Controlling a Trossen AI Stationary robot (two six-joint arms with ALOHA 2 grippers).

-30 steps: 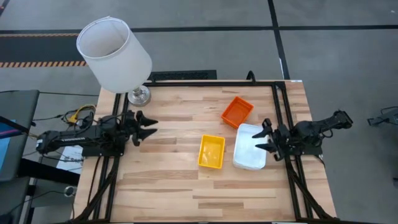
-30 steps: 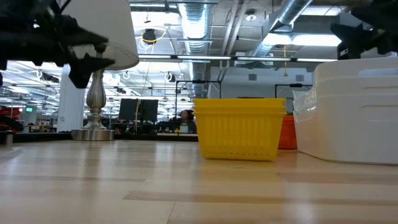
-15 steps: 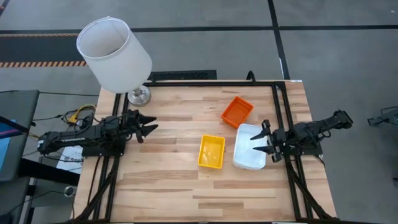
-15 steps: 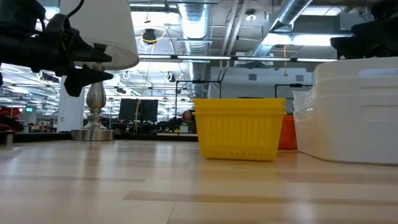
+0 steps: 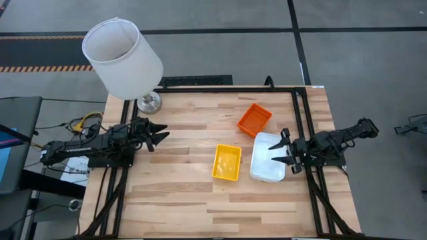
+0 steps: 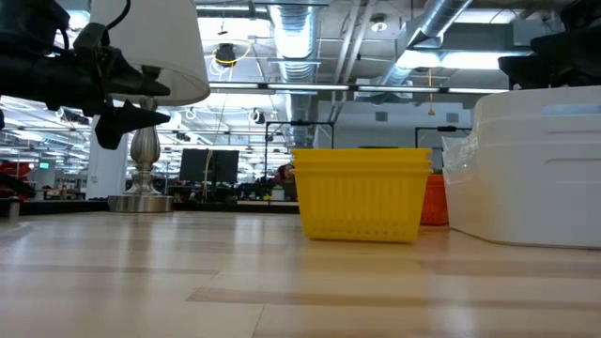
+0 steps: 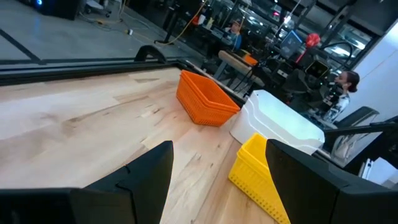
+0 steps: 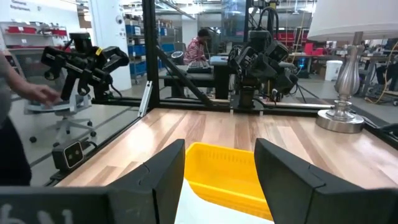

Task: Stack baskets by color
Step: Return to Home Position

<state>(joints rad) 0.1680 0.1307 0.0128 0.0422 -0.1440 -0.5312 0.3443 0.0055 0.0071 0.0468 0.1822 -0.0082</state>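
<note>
The surface is a pale butcher-block table (image 5: 187,193) in a black frame. It stands on a grey floor marked with dark lines, and the low view looks across it into an open hall of ceiling ducts, strip lights and monitors. A person (image 8: 200,46) sits at a bench far behind it. On the table stand three piles of baskets, one of each colour, and one table lamp (image 5: 123,57) with a white drum shade. How many baskets nest in each pile is hard to count, though the yellow stack (image 5: 227,162) seems to show layered rims in the low view. That yellow stack sits near the middle of the table, open side up, with its long axis running from the near edge to the far edge. The white stack (image 5: 265,167) is just beside the yellow stack on its right, aligned almost the same way. The orange stack (image 5: 254,119) lies beyond the yellow stack and a little to its right, turned on a diagonal. The lamp is well to the yellow stack's left, at the far corner. The left gripper (image 5: 162,135) hangs left of the yellow stack, well apart from it, with its fingers spread and empty. The right gripper (image 5: 275,152) is on the yellow stack's right, over the white stack's outer side, with its fingers also spread and holding nothing.
</note>
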